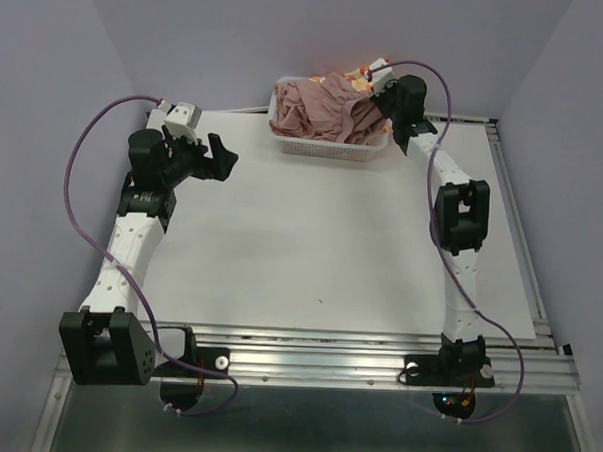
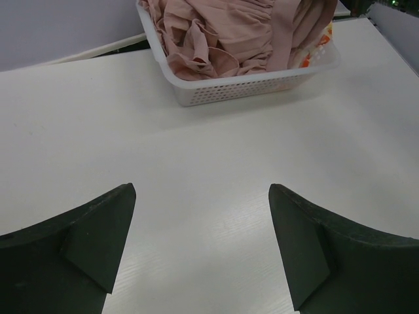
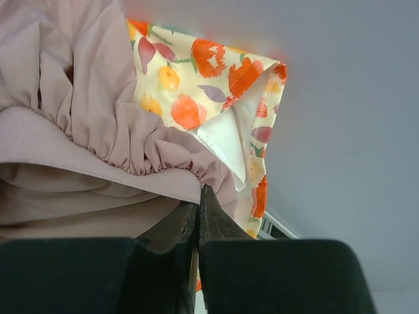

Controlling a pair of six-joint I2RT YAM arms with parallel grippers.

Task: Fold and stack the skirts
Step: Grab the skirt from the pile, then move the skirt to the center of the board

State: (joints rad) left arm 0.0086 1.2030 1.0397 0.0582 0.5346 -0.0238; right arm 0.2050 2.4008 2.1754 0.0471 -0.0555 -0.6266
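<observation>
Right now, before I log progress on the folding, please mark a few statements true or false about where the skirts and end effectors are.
1. The pink skirt and the printed skirt are both in the white basket. True.
2. The left end effector is clamped on the pink skirt. False: it is open above the table, holding nothing.
3. The right end effector is shut on the pink skirt's gathered edge. True.
4. The printed skirt lies folded on the table. False: it sits crumpled in the basket next to the pink one.
</observation>
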